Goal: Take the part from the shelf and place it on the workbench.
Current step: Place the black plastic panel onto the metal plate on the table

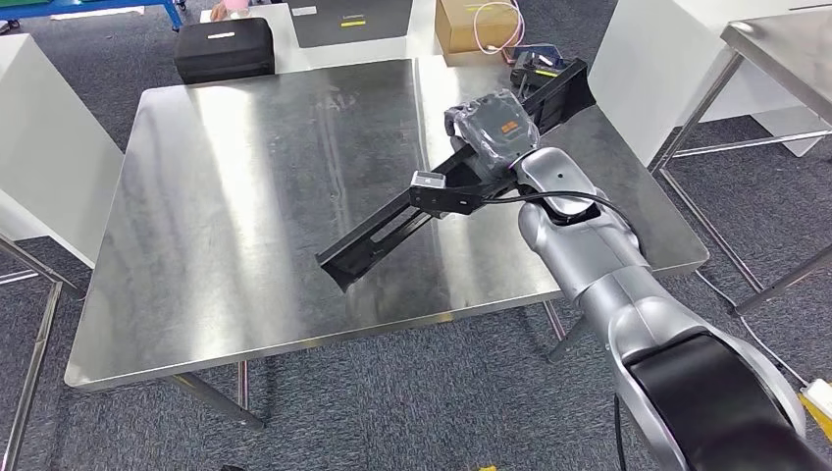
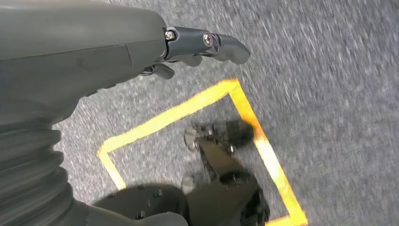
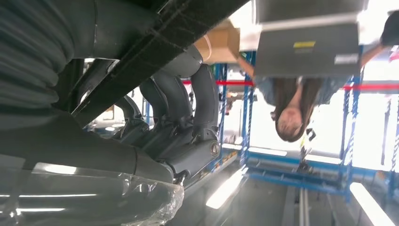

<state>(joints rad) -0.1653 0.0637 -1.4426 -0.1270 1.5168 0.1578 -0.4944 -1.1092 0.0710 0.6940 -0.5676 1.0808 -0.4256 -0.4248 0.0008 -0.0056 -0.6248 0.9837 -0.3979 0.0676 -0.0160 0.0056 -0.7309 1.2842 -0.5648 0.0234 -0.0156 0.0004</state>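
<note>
From the head view, the right hand [image 1: 491, 123], wrapped in clear plastic, grips a long black part [image 1: 392, 231] near its middle, holding it slantwise over the brushed-steel tabletop [image 1: 245, 196]; whether its lower end touches the metal is unclear. The right wrist view adds the underside: dark fingers [image 3: 188, 113] curl around the ribbed, channel-shaped part [image 3: 155, 42], and a person [image 3: 291, 113] stands by blue racking [image 3: 348, 155]. The left wrist view shows the left hand [image 2: 197, 47] hanging over grey carpet [image 2: 329, 70] with yellow tape [image 2: 263, 146], fingers loosely extended, holding nothing.
</note>
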